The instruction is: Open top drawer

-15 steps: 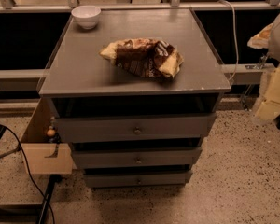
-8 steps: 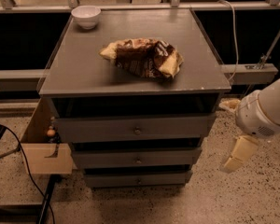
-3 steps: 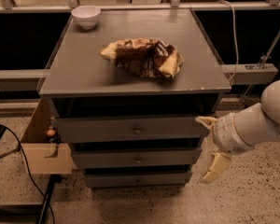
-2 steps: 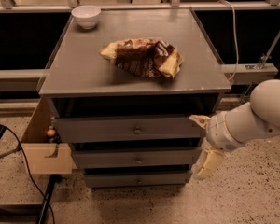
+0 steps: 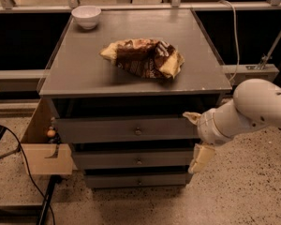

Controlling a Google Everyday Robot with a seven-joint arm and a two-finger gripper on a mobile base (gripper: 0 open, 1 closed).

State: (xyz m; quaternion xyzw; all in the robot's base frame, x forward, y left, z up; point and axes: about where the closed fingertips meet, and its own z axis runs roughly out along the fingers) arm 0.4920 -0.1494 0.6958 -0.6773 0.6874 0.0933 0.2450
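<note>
Mostly down, and a little leftward, is how the robot's white two-finger hand (image 5: pixel 195 138) has travelled over the last few seconds, from well off the right edge of the surface to the right end of the drawer fronts below it. Its two pale fingers (image 5: pixel 200 158) stand wide apart, one above the other, holding nothing. The upper one lies over the right end of the wide grey wooden top drawer (image 5: pixel 112 129), though whether it touches cannot be told. That drawer sits shut below a wide dark gap under the front edge of the grey cabinet surface (image 5: pixel 84 74), above two narrower grey drawers (image 5: pixel 131 161).

The place to take hold is the small round metal knob (image 5: pixel 138 131) at mid-front, well to the left of the hand. By its look the knob is hard, smooth and small, so a pinch could slip off unless the fingers close squarely behind its head. The drawer front looks stiff and fairly heavy, and a straight outward pull should keep it from binding. On the surface, a crumpled brown and yellow snack bag (image 5: pixel 143 57) lies near the middle and a small white bowl (image 5: pixel 86 17) sits by the far left corner; a hard jerk might shake them
</note>
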